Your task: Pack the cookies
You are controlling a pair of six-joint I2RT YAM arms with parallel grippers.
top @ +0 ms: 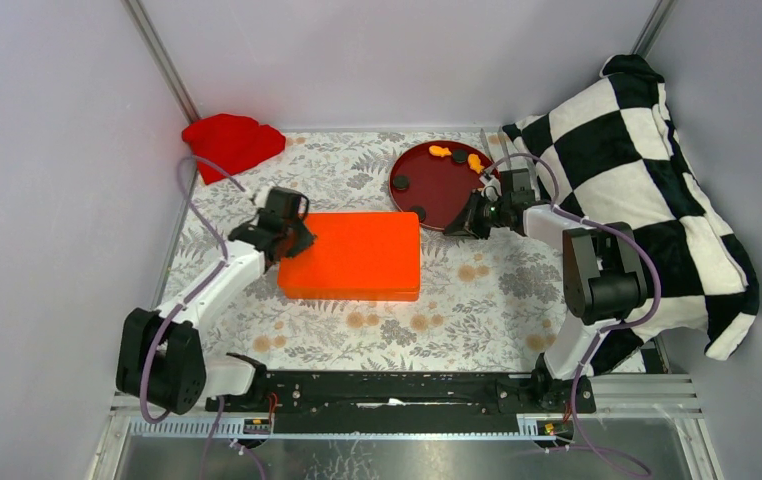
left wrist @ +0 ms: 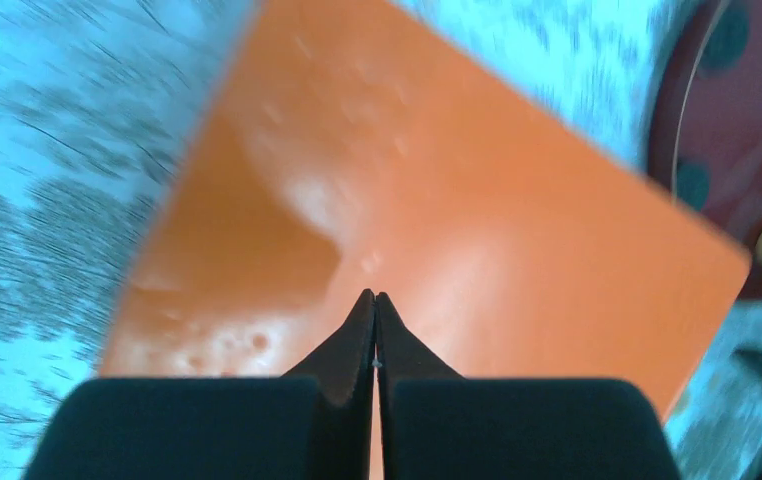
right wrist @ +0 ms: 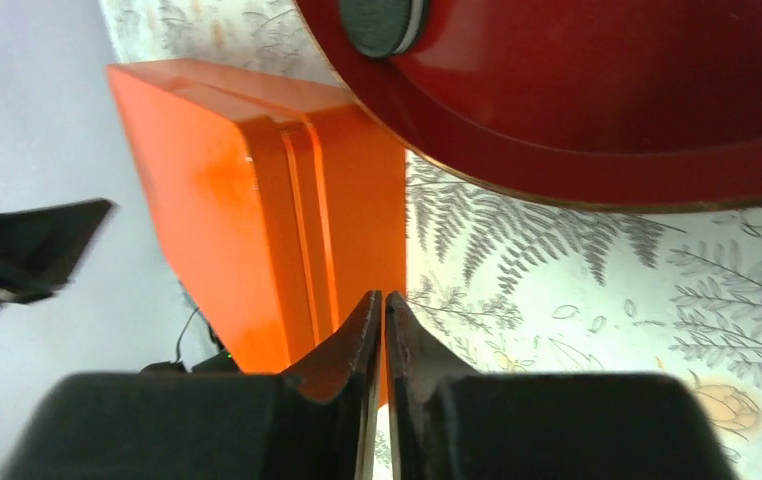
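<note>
The cookies (top: 440,152) lie on a dark red plate (top: 442,190) near the counter's (top: 477,310) far edge, the left end effector (left wrist: 374,303), closed and empty, sits over the left end of an orange box (top: 352,255) at mid-counter, and the right end effector (right wrist: 378,300), also closed empty, sits by the plate's near rim.

Both closed tight: left claw (left wrist: 374,297); right claw (right wrist: 377,296)

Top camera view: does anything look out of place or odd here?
Nothing looks spilled or damaged. The big black-and-white checkered cushion slumps over the right edge of the floral-patterned table, crowding that side.
</note>
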